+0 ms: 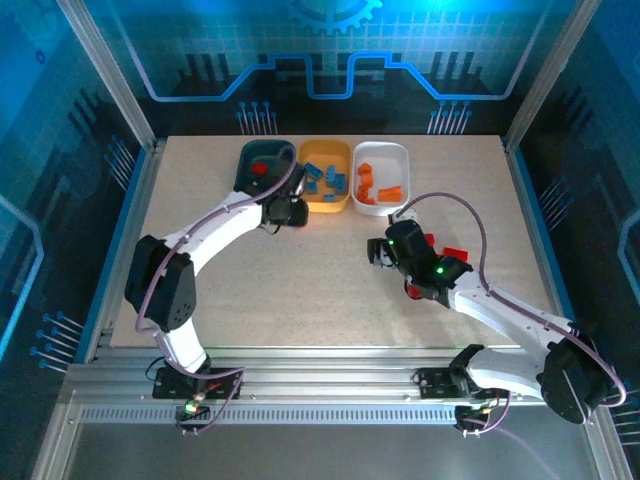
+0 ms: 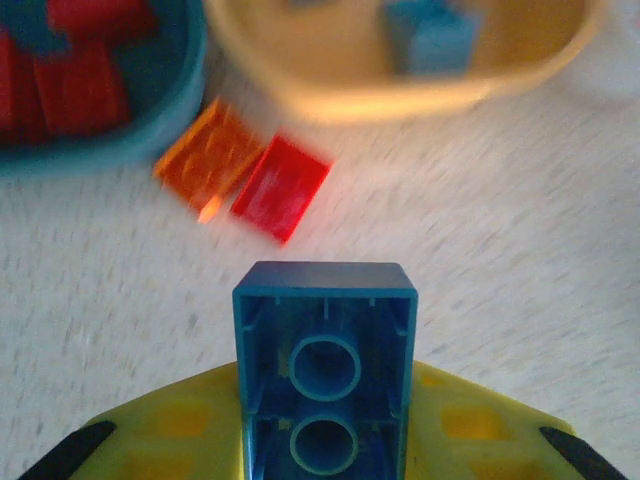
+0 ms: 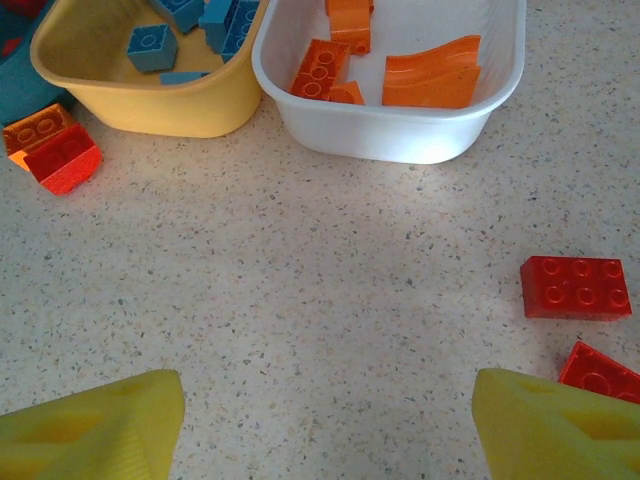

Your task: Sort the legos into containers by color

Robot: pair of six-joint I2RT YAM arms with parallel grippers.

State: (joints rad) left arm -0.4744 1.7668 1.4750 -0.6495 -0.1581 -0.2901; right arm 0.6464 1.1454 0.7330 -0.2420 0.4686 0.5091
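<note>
we're seeing most legos (image 3: 430,75) binned, left gripper (image 2: 325,435) clamping a blue brick (image 2: 325,335) near the yellow tray (image 3: 150,108), right gripper (image 3: 330,420) hanging apart and empty, red strays (image 3: 575,287) and an orange stray (image 3: 35,128) lying on the counter (image 3: 300,300).

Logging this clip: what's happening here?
Bricks are being sorted by color. The left gripper grips a blue brick just short of the yellow tray, which holds blue ones. The right gripper hangs open over the table near two loose red bricks. An orange brick and a red brick lie beside the teal tray.
</note>
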